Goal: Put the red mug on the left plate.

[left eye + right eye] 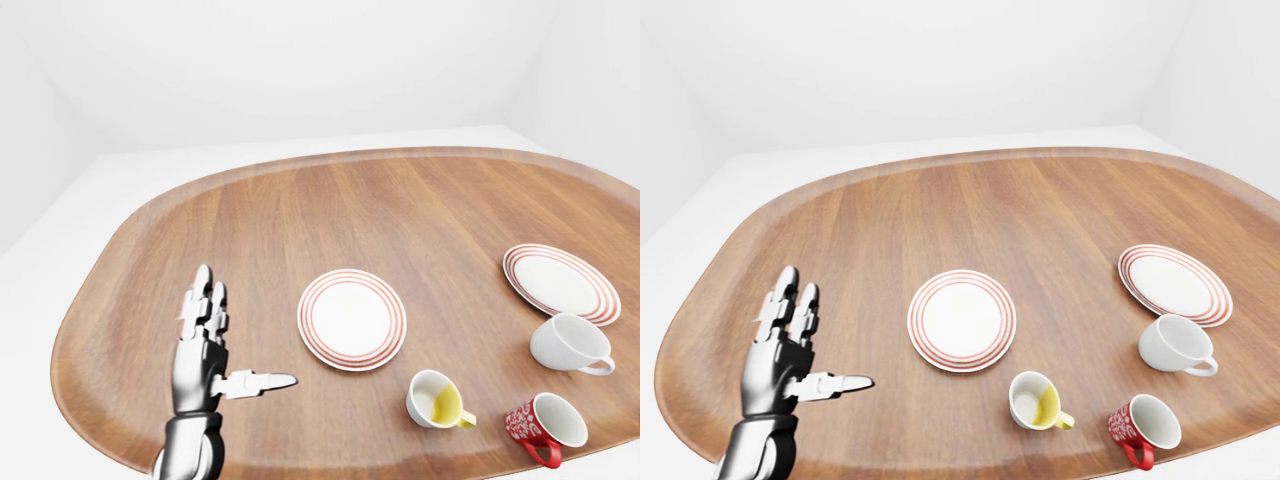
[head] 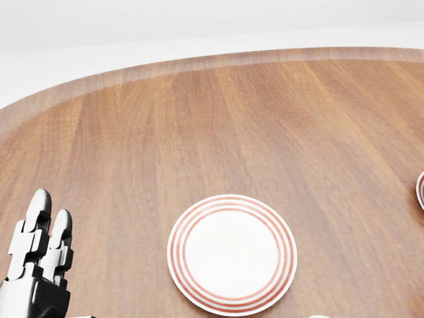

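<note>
Left-eye view: left hand [image 1: 205, 350] over the desk [image 1: 330, 210], fingers [image 1: 203, 300] spread, holding nothing, well left of the left plate [image 1: 352, 319]. Red mug [image 1: 540, 427] stands upright at the desk's bottom right, near a yellow mug [image 1: 436, 400]; right hand not visible, probably the better reach

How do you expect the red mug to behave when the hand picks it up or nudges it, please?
The red mug stands upright, its mouth facing up, so a nudge would probably slide it. It looks like rigid glazed ceramic, likely slippery under the fingers. Its empty bowl suggests modest weight.
</note>
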